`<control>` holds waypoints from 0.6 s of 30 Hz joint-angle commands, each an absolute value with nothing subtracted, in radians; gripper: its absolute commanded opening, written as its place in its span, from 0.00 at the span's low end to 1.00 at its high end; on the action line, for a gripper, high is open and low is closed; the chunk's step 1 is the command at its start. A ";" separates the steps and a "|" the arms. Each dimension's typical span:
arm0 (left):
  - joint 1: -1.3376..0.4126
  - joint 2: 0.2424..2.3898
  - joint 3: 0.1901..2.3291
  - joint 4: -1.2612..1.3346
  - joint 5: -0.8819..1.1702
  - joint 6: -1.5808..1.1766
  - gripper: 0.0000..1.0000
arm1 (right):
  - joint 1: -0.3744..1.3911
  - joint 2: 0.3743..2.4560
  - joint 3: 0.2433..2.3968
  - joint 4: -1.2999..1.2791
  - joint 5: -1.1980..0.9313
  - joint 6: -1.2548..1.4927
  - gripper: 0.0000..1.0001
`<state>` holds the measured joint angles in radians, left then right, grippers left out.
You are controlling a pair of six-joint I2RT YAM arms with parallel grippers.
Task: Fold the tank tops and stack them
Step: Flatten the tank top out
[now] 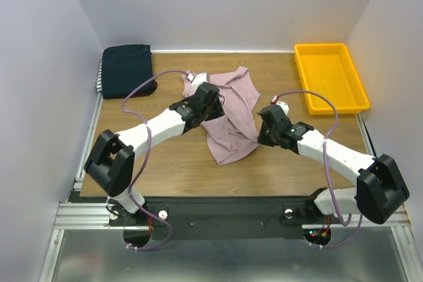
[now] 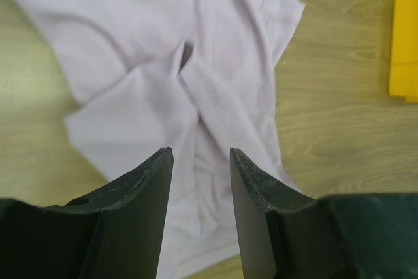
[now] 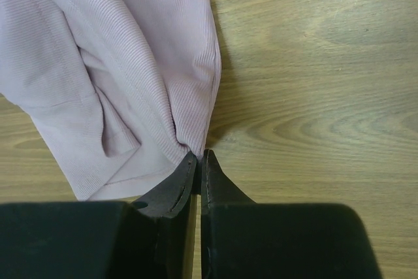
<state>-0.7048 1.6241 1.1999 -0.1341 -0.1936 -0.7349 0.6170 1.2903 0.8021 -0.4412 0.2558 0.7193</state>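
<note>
One wooden counter (image 1: 165, 176) is carrying a crumpled pale pink tank top (image 1: 231, 113) at its middle and a folded navy-topped stack (image 1: 127, 69) at the far-left corner. Risk: the thin edge pinch may be slipping when pulled, bunching the cloth. Right pincer (image 3: 199, 161) is pinching the top's edge, pressed together; left pincer (image 2: 199, 161) is hovering spread over the cloth, gripping nothing.

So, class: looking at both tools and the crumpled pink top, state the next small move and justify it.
Probably lower the left tool and close it on the pink tank top: it hangs open over bunched cloth, while the right tool is shut on an edge, so two grips could pull it flat.
</note>
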 commanded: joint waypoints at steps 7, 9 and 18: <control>-0.888 1.719 1.167 -0.271 -0.465 -0.842 0.49 | 0.624 1.301 0.787 -0.371 0.270 0.735 0.00; -0.905 1.755 1.190 -0.279 -0.488 -0.836 0.50 | 0.624 1.299 0.782 -0.367 0.268 0.735 0.00; -0.979 1.878 1.347 -0.353 -0.580 -0.801 0.53 | 0.624 1.299 0.772 -0.356 0.264 0.736 0.00</control>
<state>-0.9600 1.8648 1.2640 -0.3027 -0.4763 -0.8165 0.6170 1.3029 0.7780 -0.3935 0.2546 0.7265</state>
